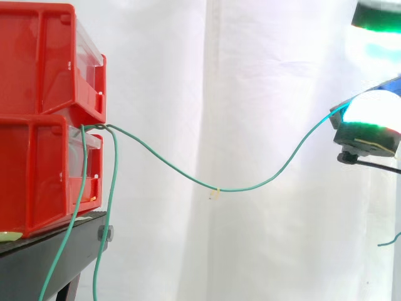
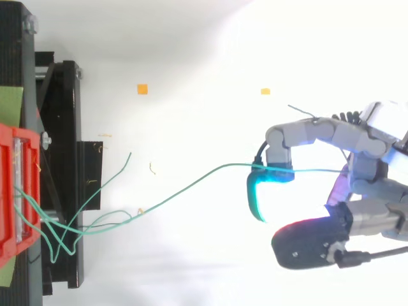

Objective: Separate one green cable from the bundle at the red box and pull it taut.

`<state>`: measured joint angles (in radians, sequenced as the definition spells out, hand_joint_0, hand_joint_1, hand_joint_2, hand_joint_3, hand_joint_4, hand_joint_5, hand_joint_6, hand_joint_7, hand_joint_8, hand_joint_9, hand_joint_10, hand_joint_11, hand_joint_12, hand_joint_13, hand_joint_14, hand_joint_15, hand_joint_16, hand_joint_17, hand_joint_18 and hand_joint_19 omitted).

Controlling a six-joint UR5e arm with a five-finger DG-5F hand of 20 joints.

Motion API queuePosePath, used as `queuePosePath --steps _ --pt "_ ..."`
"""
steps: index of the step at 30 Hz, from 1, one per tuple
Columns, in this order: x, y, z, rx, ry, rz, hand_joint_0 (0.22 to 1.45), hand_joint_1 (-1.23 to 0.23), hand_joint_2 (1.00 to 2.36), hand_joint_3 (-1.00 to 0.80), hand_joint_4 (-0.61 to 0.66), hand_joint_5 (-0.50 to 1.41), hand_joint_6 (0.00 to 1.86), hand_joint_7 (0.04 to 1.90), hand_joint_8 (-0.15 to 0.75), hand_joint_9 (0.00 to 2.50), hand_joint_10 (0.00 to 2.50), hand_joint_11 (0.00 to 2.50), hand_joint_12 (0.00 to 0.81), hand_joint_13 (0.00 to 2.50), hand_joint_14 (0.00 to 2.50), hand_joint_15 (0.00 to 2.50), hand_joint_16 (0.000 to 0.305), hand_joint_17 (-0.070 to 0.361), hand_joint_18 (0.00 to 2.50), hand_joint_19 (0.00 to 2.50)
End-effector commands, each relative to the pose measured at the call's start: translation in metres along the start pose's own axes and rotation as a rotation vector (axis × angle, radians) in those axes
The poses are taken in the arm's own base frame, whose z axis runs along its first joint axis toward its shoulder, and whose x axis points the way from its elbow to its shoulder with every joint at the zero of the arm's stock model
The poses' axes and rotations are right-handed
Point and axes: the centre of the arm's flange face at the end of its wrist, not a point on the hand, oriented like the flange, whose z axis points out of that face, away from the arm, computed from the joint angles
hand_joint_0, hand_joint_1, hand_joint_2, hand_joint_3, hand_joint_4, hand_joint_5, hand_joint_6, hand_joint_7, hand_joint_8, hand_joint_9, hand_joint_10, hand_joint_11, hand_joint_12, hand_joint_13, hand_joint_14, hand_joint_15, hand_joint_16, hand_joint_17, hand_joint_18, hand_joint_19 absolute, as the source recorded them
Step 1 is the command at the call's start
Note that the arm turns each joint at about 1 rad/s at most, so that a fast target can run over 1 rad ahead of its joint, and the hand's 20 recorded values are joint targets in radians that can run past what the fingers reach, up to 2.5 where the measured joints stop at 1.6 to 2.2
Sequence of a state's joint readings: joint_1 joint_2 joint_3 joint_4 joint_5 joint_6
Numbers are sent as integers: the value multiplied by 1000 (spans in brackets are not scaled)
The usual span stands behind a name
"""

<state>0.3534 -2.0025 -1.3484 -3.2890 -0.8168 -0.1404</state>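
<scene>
Two red bins [image 1: 37,63] are stacked at the left on the black stand [image 1: 50,244]. Green cables leave the front of the lower bin [image 2: 9,191]. One green cable [image 1: 219,189] runs right from there in a sagging curve to my hand [image 2: 347,135]. A curled finger with a cyan pad [image 2: 256,194] sits under this cable [image 2: 185,186], which passes on under the hand. In the side view my hand [image 1: 369,128] sits at the right edge, level with the bins' joint. The other green cables [image 1: 111,188] hang down beside the stand.
Loops of loose green cable [image 2: 64,236] lie tangled over the stand by the red box. A small pale tag [image 1: 215,193] sits on the held cable at its lowest point. A free cable end [image 1: 388,241] dangles below my hand. Two orange markers [image 2: 142,89] lie on the white ground.
</scene>
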Motion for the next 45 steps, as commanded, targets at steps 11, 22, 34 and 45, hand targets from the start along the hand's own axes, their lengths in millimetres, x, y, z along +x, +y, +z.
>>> queuePosePath --steps 11,22,34,45 --pt "-6 2 4 -11 -92 -221 497 -566 1000 -500 83 144 500 1442 75 2500 2500 318 445 2500 29 1445 60 134 1744 105" --pt "-8 5 6 -14 -135 -365 436 -482 1000 -500 95 146 501 1443 88 2500 2500 372 468 2500 31 1425 64 145 1813 48" --pt "-8 7 9 -26 -146 -418 622 -659 1000 -500 56 139 505 1429 46 2493 2500 313 414 2500 27 1482 53 119 1679 171" --pt "-8 6 9 -24 -146 -441 641 -655 1000 -500 50 139 500 1436 44 2489 2500 316 422 2500 27 1500 52 117 1688 185"
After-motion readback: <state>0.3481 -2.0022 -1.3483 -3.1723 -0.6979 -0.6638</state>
